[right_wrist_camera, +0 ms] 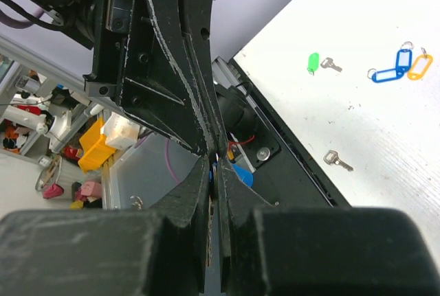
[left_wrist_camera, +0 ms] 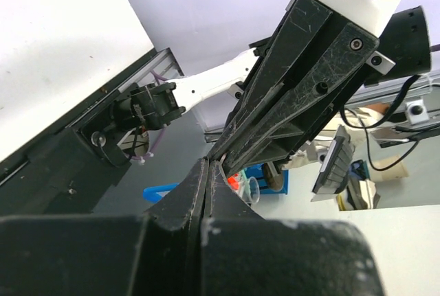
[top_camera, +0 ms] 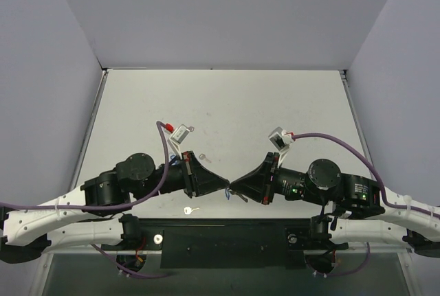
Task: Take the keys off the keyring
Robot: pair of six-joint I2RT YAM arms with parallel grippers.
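- Object where the left gripper (top_camera: 225, 185) meets the right gripper (top_camera: 235, 185): hidden between the pressed fingertips in both wrist views.
- Blue sliver (top_camera: 226, 192) just under the left gripper: too small to identify.
- Green tag (right_wrist_camera: 313, 62), blue tags (right_wrist_camera: 387, 74), orange tag (right_wrist_camera: 419, 67): mostly covered by the left gripper from above, seen clearly only from the right wrist.
- Key (top_camera: 203, 156) just beyond the left gripper: teeth too small to read.

The left end effector (top_camera: 225, 186) meets the right end effector (top_camera: 234, 185) tip-to-tip.

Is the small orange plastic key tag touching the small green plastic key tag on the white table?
No, bare white table separates the orange tag from the green tag.
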